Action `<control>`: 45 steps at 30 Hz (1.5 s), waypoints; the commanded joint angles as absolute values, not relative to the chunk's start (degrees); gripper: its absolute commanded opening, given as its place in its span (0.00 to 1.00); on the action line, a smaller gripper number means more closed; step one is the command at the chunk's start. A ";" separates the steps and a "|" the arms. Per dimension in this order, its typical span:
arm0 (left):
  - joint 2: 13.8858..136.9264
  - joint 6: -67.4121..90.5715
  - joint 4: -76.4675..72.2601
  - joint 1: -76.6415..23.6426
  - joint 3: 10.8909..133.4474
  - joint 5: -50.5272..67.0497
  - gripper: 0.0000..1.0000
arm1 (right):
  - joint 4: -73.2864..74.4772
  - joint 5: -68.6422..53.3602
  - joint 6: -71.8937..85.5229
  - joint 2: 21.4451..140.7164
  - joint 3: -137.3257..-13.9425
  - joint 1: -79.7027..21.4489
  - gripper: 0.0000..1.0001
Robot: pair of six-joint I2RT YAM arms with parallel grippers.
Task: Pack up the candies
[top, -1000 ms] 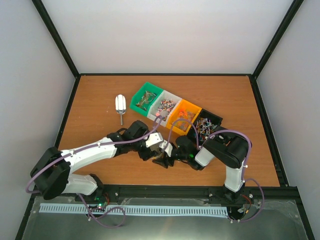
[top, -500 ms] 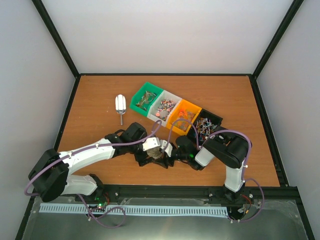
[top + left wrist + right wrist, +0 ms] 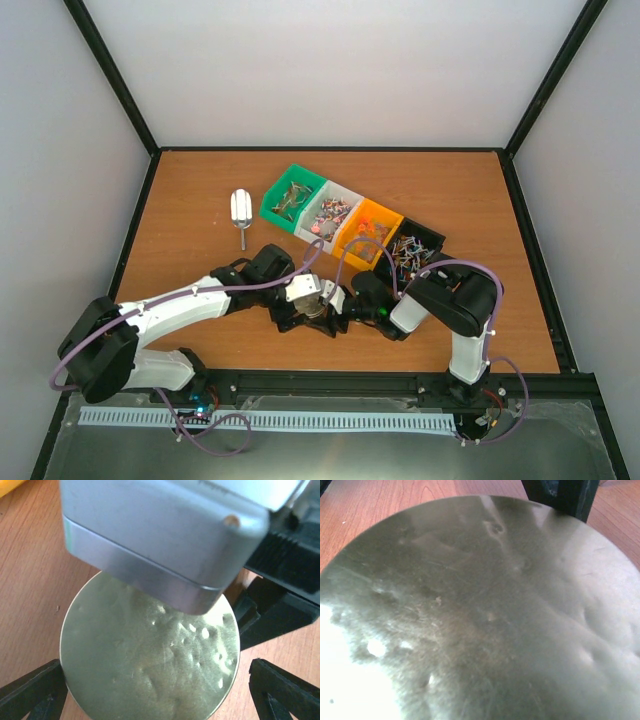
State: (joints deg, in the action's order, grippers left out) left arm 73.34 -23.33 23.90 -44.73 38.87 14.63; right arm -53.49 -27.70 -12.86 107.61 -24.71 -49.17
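Wood-grain table (image 3: 180, 250) beneath left gripper (image 3: 157, 695), released, black fingers (image 3: 35, 692) parted to either side of a round gold-toned metal disc (image 3: 145, 665) lying flat. Right gripper (image 3: 338, 303) close against same disc from opposite side, grip impossible to tell. Farther back, candies (image 3: 330, 214) heaped in a slanting row of four bins (image 3: 277, 220), green, white, orange, black, with metal scoop (image 3: 241, 212) lying near, left of green one.

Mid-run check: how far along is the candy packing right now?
Done: nothing looks packed; the candies sit in four bins and the scoop lies unused. In hand: left gripper jaws straddle a round gold disc, right gripper beside it. Remaining: probably all the scooping.
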 commanded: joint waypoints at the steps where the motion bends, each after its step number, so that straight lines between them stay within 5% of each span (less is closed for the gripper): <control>1: 73.38 -20.68 22.96 -44.74 41.51 17.62 1.00 | -49.96 -26.59 -13.01 108.77 -24.17 -49.04 0.86; 11: 72.11 -21.64 20.88 -44.74 40.71 16.11 0.99 | -51.97 -27.17 -12.53 108.46 -23.24 -48.88 1.00; 23: 74.79 -23.90 19.87 -44.74 40.41 17.72 0.93 | -57.65 -31.56 -11.25 108.32 -21.10 -46.33 1.00; 32: 76.75 -27.11 20.98 -44.74 41.02 18.25 0.84 | -56.79 -34.73 -11.20 109.37 -22.95 -45.79 0.96; 45: 77.35 -33.52 26.62 -43.33 41.59 19.86 0.78 | -56.22 -36.99 -13.00 109.12 -22.29 -45.57 0.71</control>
